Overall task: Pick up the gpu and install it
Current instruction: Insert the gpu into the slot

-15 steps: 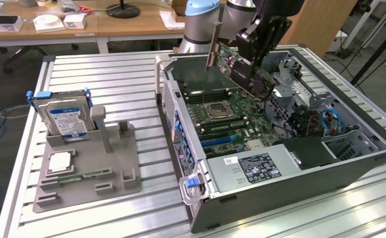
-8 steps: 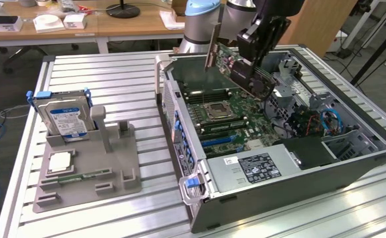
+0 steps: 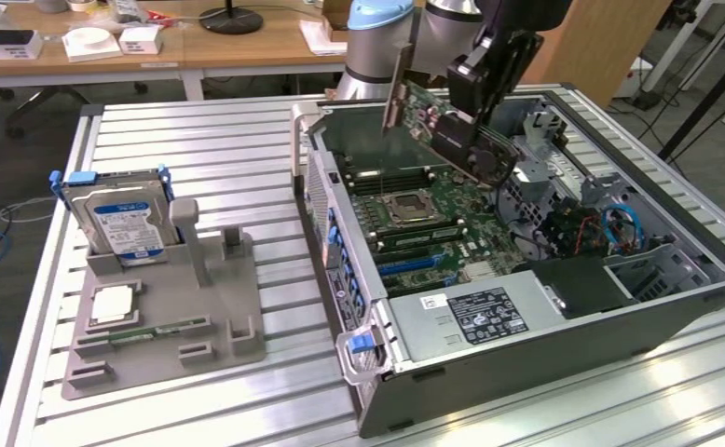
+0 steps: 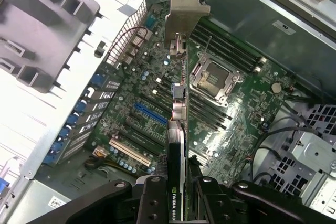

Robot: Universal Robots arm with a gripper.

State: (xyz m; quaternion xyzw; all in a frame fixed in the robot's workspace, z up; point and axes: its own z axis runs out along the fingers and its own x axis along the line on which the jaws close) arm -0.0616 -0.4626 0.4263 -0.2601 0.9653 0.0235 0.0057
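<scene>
Exterior view: step in hand looks like carrying the gpu (image 3: 452, 130) over to its slot. The gripper (image 3: 469, 93) pinches the card by its upper long edge. The card hangs tilted right under the gripper, over the open case (image 3: 562, 349), clear of the motherboard (image 3: 425, 209) below. Jaws narrow, closed on the card, nothing else touched. The hard drive (image 3: 120, 223) and grey holder (image 3: 164, 317) sit well apart from the gripper, outside the case.

To do this well, my judgement:
- level the tilt so the card's bottom edge runs parallel to the slot
- keep the bracket toward the case's rear wall
- come down straight
- the grip is only on a thin edge, so the card may swivel if it catches

Wrist view: the fingers (image 4: 152, 198) grip the gpu (image 4: 178, 129) from both sides, seen edge-on, running straight out from the gripper (image 4: 181, 200). The silver bracket (image 4: 186, 14) is at the card's far end. The blue slot (image 4: 151, 114) lies on the board beneath and to one side of the card's edge, not under it, so it is not lined up yet. The CPU socket (image 4: 215, 80) lies on the card's other side. Cannot tell the height above the board.
</scene>
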